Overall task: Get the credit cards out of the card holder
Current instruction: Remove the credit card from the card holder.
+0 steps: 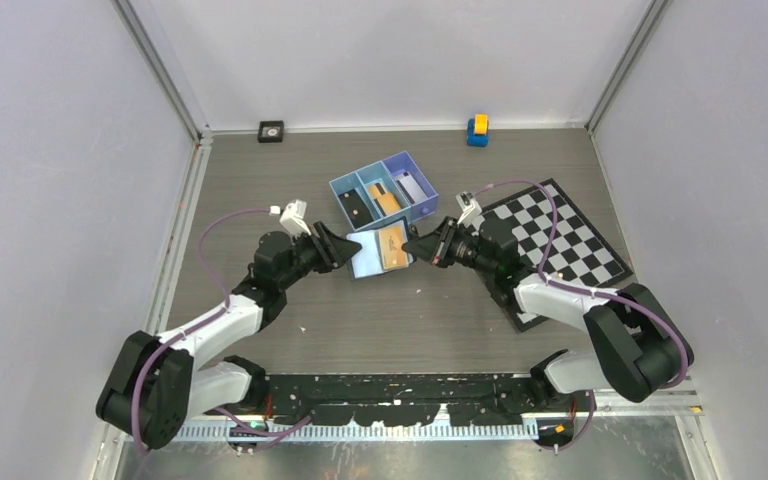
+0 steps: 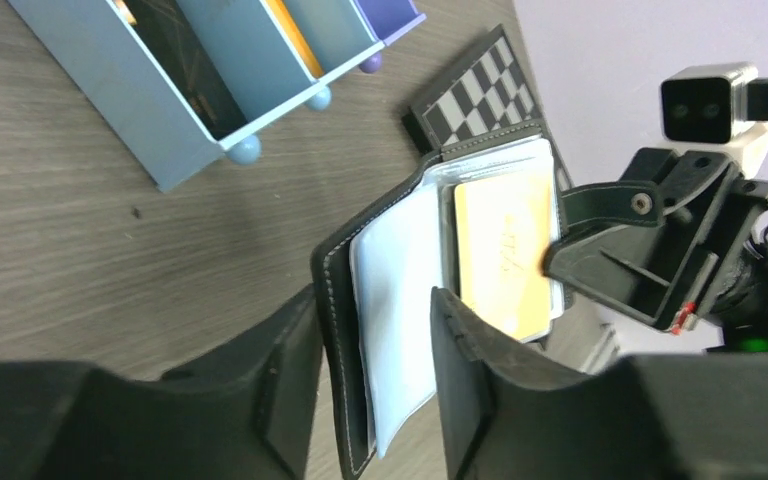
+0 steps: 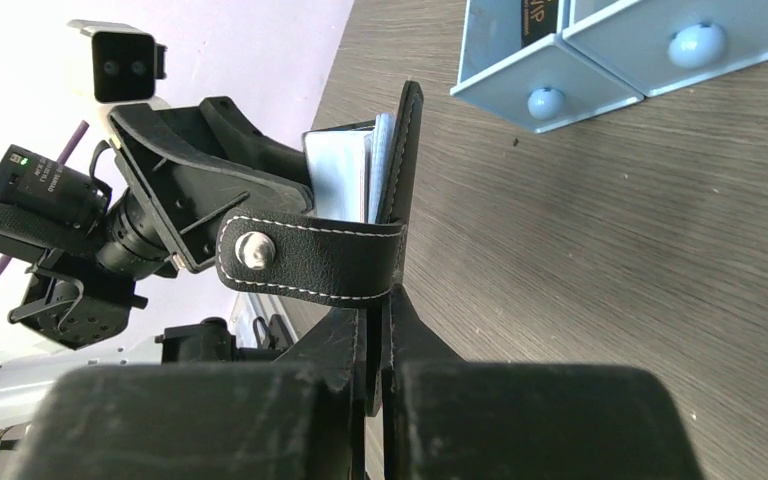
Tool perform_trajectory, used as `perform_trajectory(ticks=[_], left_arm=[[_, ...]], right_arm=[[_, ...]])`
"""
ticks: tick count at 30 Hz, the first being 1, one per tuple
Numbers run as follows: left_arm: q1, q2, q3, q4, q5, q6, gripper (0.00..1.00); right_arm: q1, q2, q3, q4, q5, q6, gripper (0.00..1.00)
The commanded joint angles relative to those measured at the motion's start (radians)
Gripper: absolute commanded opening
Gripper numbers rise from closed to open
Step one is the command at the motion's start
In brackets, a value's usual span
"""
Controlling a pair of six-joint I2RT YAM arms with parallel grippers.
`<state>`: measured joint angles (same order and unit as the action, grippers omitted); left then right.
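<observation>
Item: small black bifold leather card holder (image 1: 368, 256) with pale bluish sleeves, being held open between both arms at centre frame, just below the blue three-compartment plastic tray (image 2: 110, 95). The right gripper (image 1: 418, 246) is clamping the strap-side cover, apparently bracing it for extraction. The left gripper (image 1: 345, 248) is straddling the opposite flap, jaws parted, contact unclear. One thin orange-gold plastic card (image 2: 505, 250) is sitting in its sleeve, with its far edge being covered by the right gripper. Any further cards in the holder are not showing.

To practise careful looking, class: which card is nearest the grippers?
The orange-gold card tucked inside the open card holder; the other cards lie farther off, in the blue tray.
</observation>
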<state>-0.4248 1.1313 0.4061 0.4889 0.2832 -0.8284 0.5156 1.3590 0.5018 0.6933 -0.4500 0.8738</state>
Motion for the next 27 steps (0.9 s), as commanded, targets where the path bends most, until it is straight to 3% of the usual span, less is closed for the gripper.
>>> perform_trajectory(ticks=[1, 9, 15, 20, 27], left_arm=[[0.009, 0.006, 0.03, 0.028, -0.047, 0.02, 0.48], [0.009, -0.107, 0.04, -0.103, -0.132, 0.054, 0.49], [0.008, -0.218, 0.011, -0.092, -0.119, 0.066, 0.46], [-0.022, -0.126, 0.018, 0.087, 0.069, 0.045, 0.4], [-0.095, 0.036, 0.056, 0.224, 0.158, 0.03, 0.4]], right_arm=[[-0.004, -0.057, 0.035, -0.008, 0.029, -0.029, 0.01], [-0.003, -0.063, 0.041, -0.049, 0.051, -0.05, 0.01], [-0.003, -0.07, 0.04, -0.059, 0.056, -0.061, 0.0], [-0.003, -0.08, 0.031, -0.042, 0.049, -0.064, 0.0], [-0.002, -0.067, 0.016, 0.058, -0.005, -0.03, 0.0]])
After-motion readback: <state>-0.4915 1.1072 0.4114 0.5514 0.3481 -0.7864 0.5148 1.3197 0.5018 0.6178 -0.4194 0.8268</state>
